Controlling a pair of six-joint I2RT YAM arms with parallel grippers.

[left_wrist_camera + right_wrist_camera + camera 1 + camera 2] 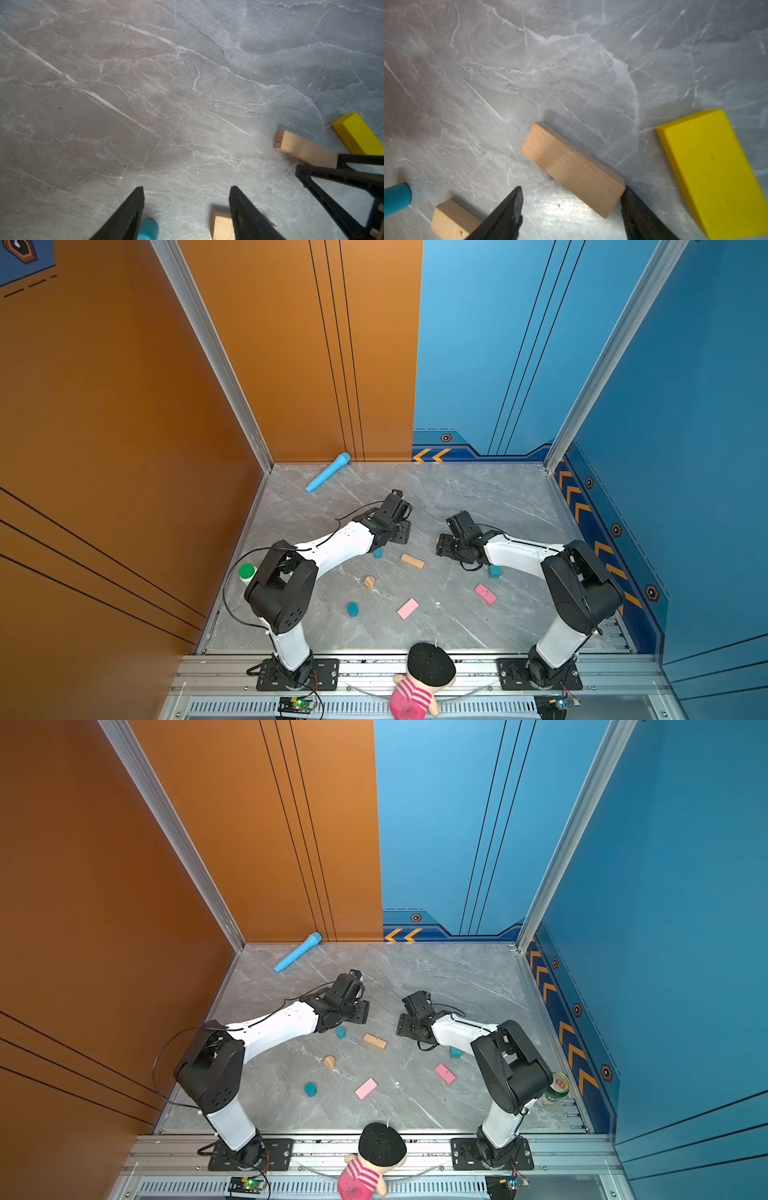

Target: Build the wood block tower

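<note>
Right wrist view: the tan bar (572,169) lies flat on the table (571,72), long axis slanting away from the open right end effector (572,187), near end touching one fingertip (632,200). Left end effector (187,197) also open.

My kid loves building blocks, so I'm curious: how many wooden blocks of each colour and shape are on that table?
Pink bars: 2
Tan bars: 2
Tan cylinder: 1
Blue cylinders: 2
Teal cube: 1
Yellow bar: 1
Total: 9

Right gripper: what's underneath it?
Right wrist view: a tan bar lies on the table at the tips of the open right gripper, a yellow bar beside it. Both top views: the gripper largely covers them.
</note>
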